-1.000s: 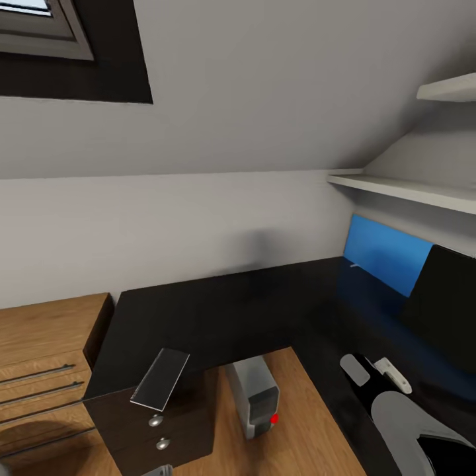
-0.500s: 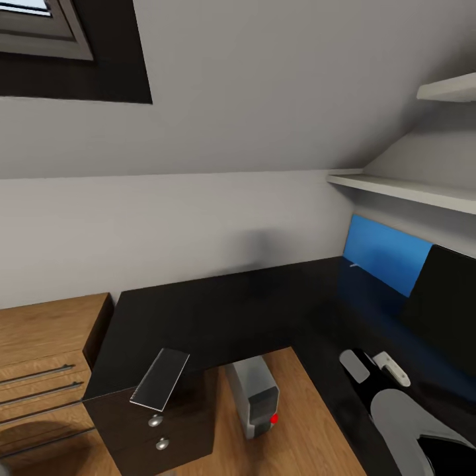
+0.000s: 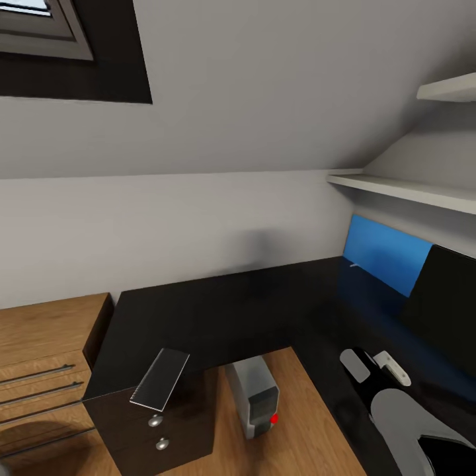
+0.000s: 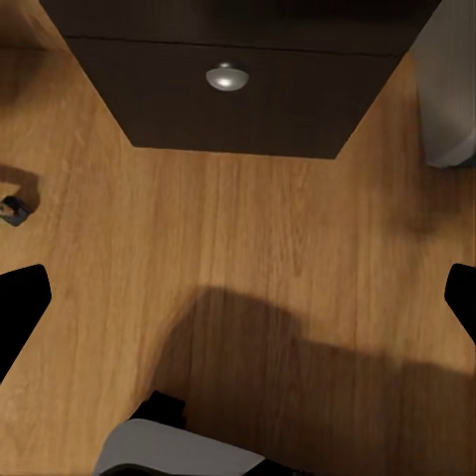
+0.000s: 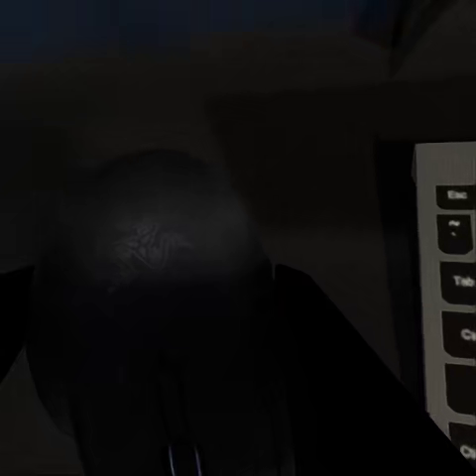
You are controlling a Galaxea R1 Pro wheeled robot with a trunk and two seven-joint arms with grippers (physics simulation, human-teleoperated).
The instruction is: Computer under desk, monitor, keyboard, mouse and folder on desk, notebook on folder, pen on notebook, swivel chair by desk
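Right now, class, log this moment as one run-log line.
computer: under desk | notebook: on desk corner | right gripper: at mouse, beside keyboard, grip unclear | left gripper: open above floor

From the head camera I get my right tool (image 3: 375, 367) only as grey shapes over the dark counter (image 3: 218, 311), so I cannot tell how its jaws stand. The monitor (image 3: 444, 297) runs off the frame's right edge, and the blue panel (image 3: 383, 251) is partly hidden behind it. The right wrist picture is nearly black: the mouse (image 5: 149, 297) fills it as a dim mound, the keyboard (image 5: 448, 307) cut off at the edge
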